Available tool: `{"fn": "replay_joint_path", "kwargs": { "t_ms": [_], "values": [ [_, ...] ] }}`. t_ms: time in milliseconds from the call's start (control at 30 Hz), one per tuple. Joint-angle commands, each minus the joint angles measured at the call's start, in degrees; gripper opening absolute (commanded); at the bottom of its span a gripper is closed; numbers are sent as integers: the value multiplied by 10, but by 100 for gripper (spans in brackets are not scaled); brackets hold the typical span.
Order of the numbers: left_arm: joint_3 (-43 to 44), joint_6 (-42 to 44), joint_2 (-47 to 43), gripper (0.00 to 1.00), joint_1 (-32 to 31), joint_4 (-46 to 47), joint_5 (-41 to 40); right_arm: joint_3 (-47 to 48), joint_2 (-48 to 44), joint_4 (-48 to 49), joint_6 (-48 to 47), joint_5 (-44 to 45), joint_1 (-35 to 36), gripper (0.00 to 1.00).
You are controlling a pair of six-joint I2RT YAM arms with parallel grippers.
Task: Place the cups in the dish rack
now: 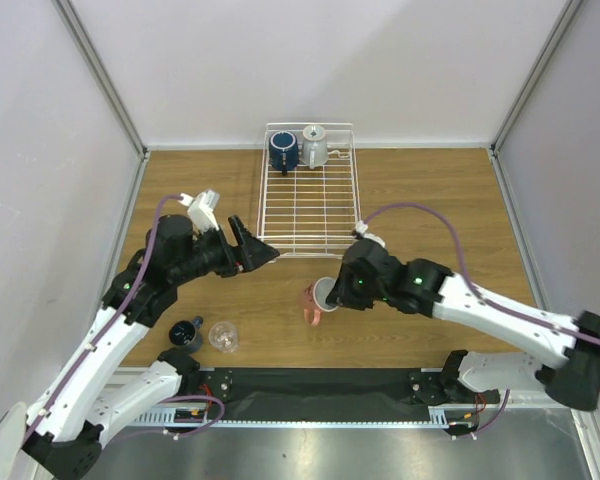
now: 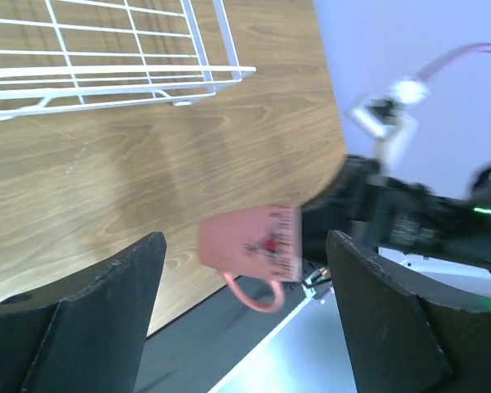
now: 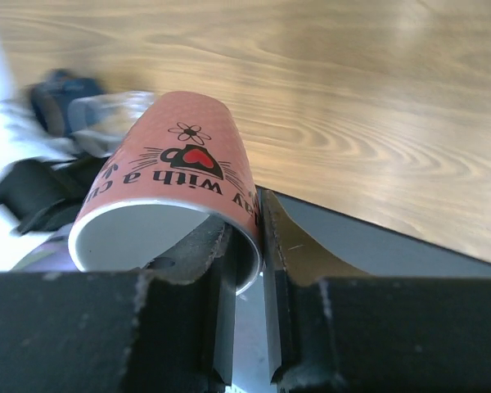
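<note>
Right hand (image 3: 247, 246) pinches salmon-pink cup (image 3: 180, 172) printed "with a"

rack (image 1: 310, 212) near rows free | far row blocked: navy mug (image 1: 283, 152), grey mug (image 1: 314, 148)

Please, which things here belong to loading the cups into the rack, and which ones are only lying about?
For the job: rack, navy mug, grey mug, pink cup held by the right gripper, blue cup, tumbler.

Only surroundings: table, purple cable.
</note>
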Motion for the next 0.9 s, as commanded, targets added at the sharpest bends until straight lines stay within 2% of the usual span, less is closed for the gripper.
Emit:
{"fn": "replay_joint_path", "kwargs": {
  "t_ms": [0,100,133,200,267,300,367,500,667,867],
  "values": [
    [-9,-23,6,87,3,68,44,-24,-81,80,-24,-5,-15,0],
    [-35,-44,5,90,2,139,78,-35,-149,98,-45,-16,-47,0],
    [-44,-52,6,91,2,158,85,-35,-162,105,-50,-30,-80,0],
    [-80,-86,6,93,1,232,114,-32,-192,129,-65,-100,-127,0],
    [-115,-123,-2,92,-3,276,135,-28,-199,152,-73,-177,-198,0],
    [-125,-134,-7,92,-12,321,136,-18,-199,157,-75,-200,-218,0],
    [-144,-168,-11,92,-20,353,137,-8,-196,170,-84,-251,-265,0],
    [-170,-221,12,91,-38,429,150,4,-181,201,-80,-307,-317,0],
    [-186,-280,44,90,-67,531,131,4,-155,265,-56,-357,-334,0],
    [-186,-348,118,89,-92,630,131,-16,-154,337,-44,-372,-333,0]
  ]
}}
